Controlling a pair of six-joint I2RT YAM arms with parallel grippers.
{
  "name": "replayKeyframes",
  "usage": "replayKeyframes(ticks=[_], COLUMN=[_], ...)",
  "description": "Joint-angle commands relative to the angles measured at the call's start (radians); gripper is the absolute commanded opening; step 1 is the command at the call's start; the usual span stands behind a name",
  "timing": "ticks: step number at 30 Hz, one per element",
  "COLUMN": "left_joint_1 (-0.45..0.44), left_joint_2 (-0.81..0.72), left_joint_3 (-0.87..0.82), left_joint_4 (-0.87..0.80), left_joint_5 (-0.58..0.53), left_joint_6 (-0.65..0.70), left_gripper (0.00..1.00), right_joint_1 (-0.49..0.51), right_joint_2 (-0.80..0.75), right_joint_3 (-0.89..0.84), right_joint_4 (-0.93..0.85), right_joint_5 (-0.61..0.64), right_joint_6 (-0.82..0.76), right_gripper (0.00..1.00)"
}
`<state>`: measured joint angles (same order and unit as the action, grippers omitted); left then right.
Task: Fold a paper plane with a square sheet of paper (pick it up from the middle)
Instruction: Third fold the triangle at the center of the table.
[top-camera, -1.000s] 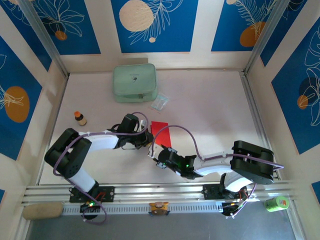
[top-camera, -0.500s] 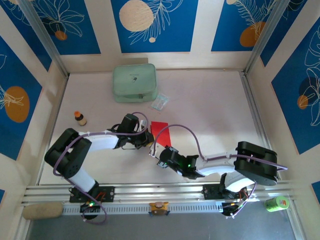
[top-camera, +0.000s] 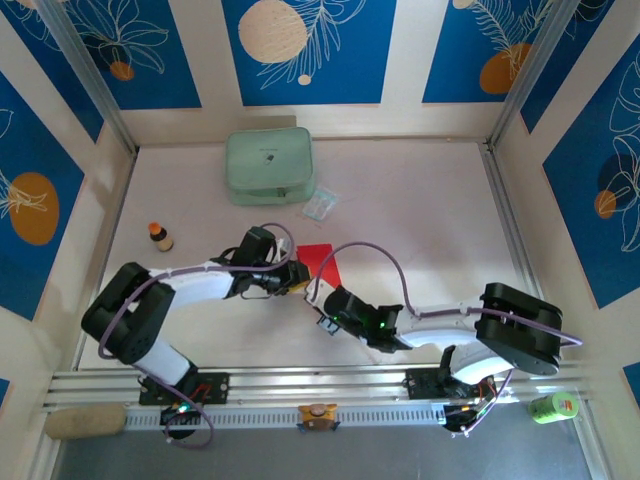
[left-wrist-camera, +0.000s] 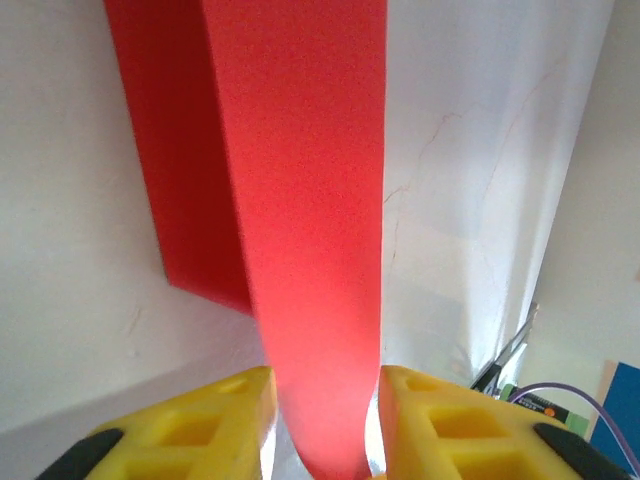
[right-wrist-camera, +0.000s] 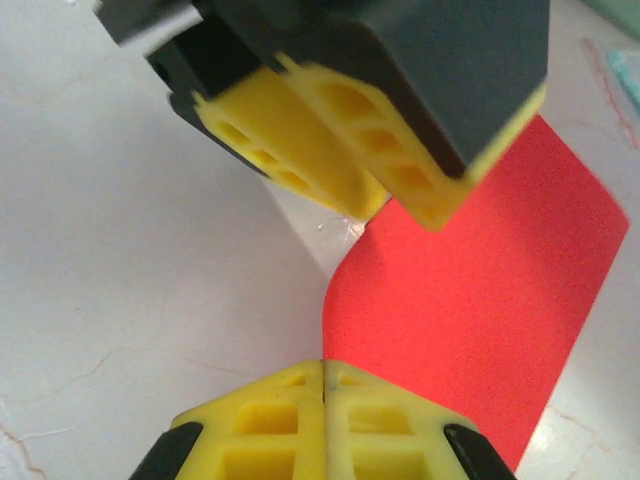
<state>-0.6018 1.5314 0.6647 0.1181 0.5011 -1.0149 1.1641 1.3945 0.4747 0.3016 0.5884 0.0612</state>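
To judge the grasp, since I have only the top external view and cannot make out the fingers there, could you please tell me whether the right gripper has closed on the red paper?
Observer: It looks so. In the right wrist view the right gripper is shut, and the curled edge of the red sheet runs into the seam between its fingers.
Operator: Thank you. And the left gripper?
Observer: In the left wrist view the left gripper has its fingers apart, with the sheet passing between them.

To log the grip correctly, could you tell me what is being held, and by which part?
The right gripper pinches the square sheet of paper at its curled-up edge; the left gripper stands open around it.
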Motion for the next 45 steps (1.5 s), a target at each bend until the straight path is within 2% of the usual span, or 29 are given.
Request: replayKeyframes(ticks=[1, 6, 11, 17, 20, 25, 28, 34, 45], left_joint_1=[0.013, 0.017, 0.025, 0.031, 0.035, 0.053, 0.067, 0.086, 0.08], left_joint_2=[-0.067, -0.13, -0.161, -0.166, -0.171, -0.179, -0.169, -0.064, 0.215], left_joint_3=[0.017, 0.026, 0.026, 0.03, 0.04, 0.063, 0.082, 0.173, 0.281], left_joint_4=[-0.138, -0.228, -0.257, -0.261, -0.271, -0.283, -0.28, -0.273, -0.154], left_joint_5=[-0.086, -0.168, -0.194, -0.189, -0.186, -0.179, -0.161, -0.051, 0.113], left_joint_6=[0.066, 0.103, 0.118, 0.124, 0.133, 0.153, 0.173, 0.234, 0.235], left_gripper=[0.4, 0.43, 0.43, 0.41, 0.39, 0.32, 0.27, 0.13, 0.07], right_joint_1=[-0.045, -0.148, -0.25, -0.329, -0.328, -0.321, -0.313, -0.315, -0.317], right_joint_2=[-0.023, -0.02, -0.009, 0.03, 0.053, 0.079, 0.091, 0.107, 0.115], right_joint_3=[0.023, 0.068, 0.111, 0.187, 0.221, 0.24, 0.237, 0.195, 0.152], right_joint_4=[-0.062, -0.125, -0.171, -0.258, -0.272, -0.242, -0.241, -0.218, -0.158], right_joint_5=[-0.16, -0.363, -0.538, -0.742, -0.819, -0.891, -0.872, -0.868, -0.871], right_joint_6=[0.128, 0.299, 0.438, 0.526, 0.523, 0.543, 0.535, 0.519, 0.528], right_gripper=[0.0, 0.01, 0.01, 0.01, 0.01, 0.0, 0.0, 0.0, 0.0])
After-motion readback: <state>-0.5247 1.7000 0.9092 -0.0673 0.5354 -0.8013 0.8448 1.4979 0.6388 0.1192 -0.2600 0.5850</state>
